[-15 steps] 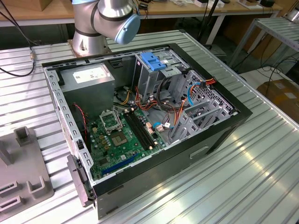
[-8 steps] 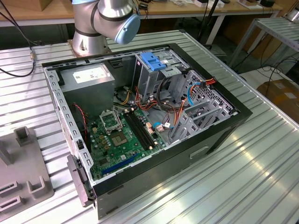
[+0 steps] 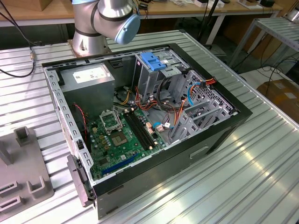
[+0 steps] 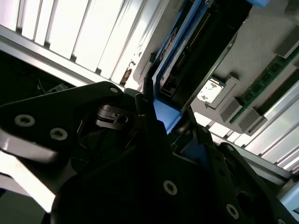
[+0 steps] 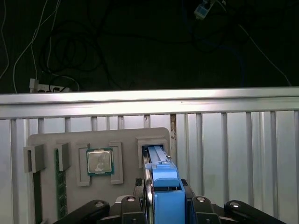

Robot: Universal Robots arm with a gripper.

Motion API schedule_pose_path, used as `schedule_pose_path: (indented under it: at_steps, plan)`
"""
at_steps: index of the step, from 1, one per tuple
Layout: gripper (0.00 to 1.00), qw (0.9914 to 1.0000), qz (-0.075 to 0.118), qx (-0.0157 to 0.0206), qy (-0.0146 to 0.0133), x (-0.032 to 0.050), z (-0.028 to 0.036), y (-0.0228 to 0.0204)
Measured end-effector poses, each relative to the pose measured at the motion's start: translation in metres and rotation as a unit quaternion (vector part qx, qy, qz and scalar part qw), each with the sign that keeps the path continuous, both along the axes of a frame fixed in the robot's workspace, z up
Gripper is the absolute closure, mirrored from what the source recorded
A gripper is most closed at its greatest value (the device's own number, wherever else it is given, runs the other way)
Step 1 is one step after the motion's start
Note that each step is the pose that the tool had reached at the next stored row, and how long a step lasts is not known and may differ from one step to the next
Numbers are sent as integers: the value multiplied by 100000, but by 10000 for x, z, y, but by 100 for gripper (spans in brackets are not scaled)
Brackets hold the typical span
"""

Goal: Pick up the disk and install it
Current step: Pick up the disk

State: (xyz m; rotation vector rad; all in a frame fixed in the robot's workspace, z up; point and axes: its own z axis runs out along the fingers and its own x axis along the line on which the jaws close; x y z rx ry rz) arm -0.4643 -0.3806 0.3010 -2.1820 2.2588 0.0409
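**Q:** Where's the disk (image 5: pixel 164 179) sitting?

**A:** In the first wrist view it's standing on edge at a slot of the grey tray (image 5: pixel 46 140), near a CPU (image 5: pixel 99 162) & a RAM stick (image 5: pixel 59 186). Parked upright like that, its blue frame edge is sticking out, prob. so it can be pinched.

**Q:** And the gripper (image 5: pixel 166 201)?

**A:** It's clamping that blue edge. In both wrist views the black fingers (image 4: pixel 145 105) are pressing the frame w/ no gap showing, so it's grasping the disk.

**Q:** Is the install done?

**A:** Not yet. The open PC case (image 3: pixel 224 135) is lying lid-off at centre of the exterior view, so its drive cage (image 3: pixel 148 81) is facing up. A bare blue bracket (image 3: pixel 149 60) is sitting on the cage, upper centre.
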Motion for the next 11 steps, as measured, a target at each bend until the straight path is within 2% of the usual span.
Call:
schedule_pose_path:
  at_steps: [11]
  plan:
    - [63, 100000, -2, 3, -4, 0, -2, 0]
